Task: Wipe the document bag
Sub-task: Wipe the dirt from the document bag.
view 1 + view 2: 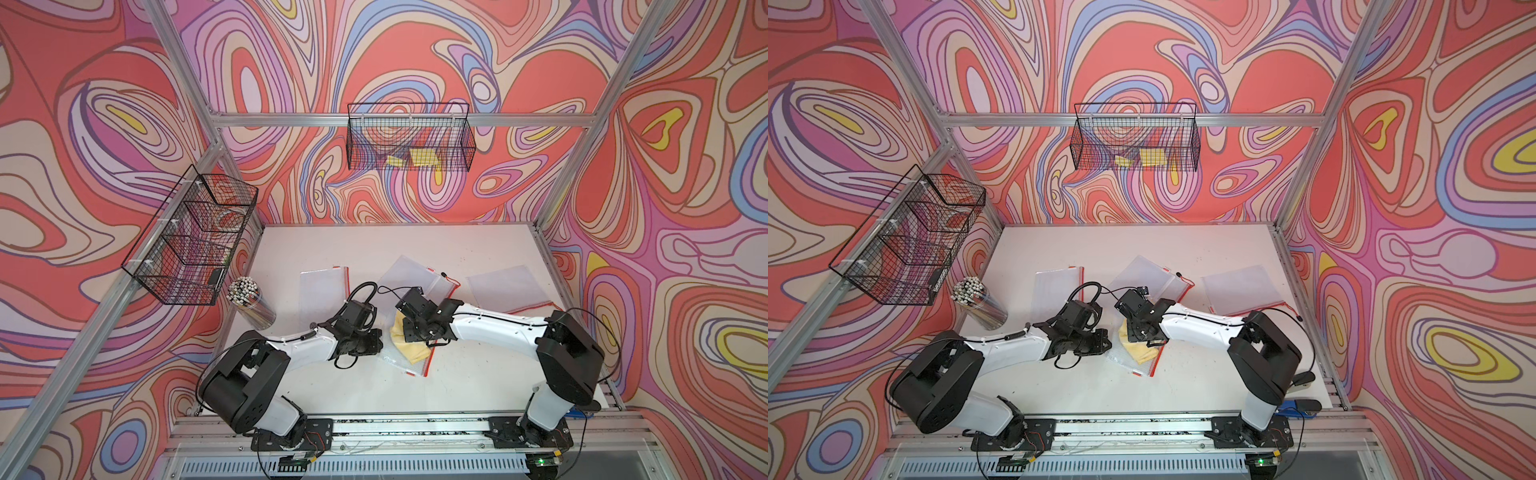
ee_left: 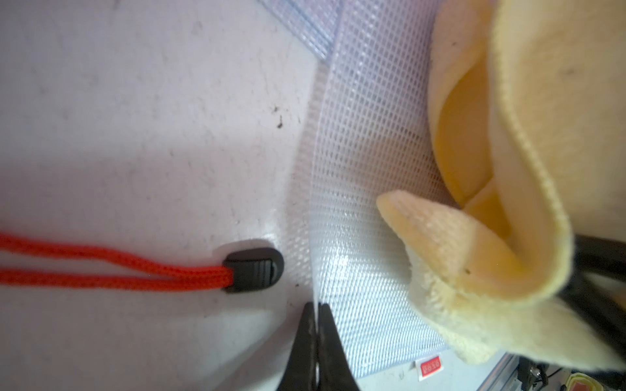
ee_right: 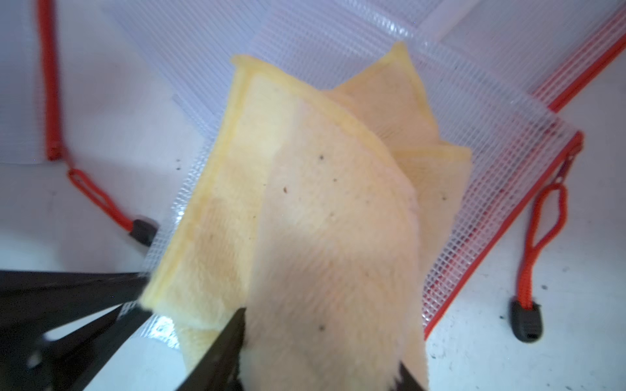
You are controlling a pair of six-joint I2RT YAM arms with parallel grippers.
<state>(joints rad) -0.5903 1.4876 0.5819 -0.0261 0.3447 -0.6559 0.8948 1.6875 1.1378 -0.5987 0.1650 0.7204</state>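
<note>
Four clear mesh bags lie on the white table [image 1: 457, 395], and the document bag [image 1: 392, 358] being worked on is the one nearest 6 o'clock, close to the table's middle. It is a see-through, grid-woven pouch with a red zipper [image 3: 508, 237] along one long edge and a red pull cord [image 3: 545, 216] ending in a black tab. A folded yellow cloth [image 1: 411, 351] with a few dark specks covers much of the pouch. The other three bags [image 1: 322, 291] sit in a row toward 12 o'clock. The left arm reaches in from its base at 7 o'clock, forearm low and pointing toward 3 o'clock. The left gripper [image 2: 316, 308] is closed tight on the pouch's 9 o'clock edge, pinching the thin mesh. The right arm rises from 5 o'clock, elbow high near 3 o'clock, forearm stretched toward 9 o'clock and wrist bent down over the cloth. The right gripper [image 3: 321, 338] has its jaws parted, with the cloth draped between them. Whether the pads press the cloth cannot be made out.
</note>
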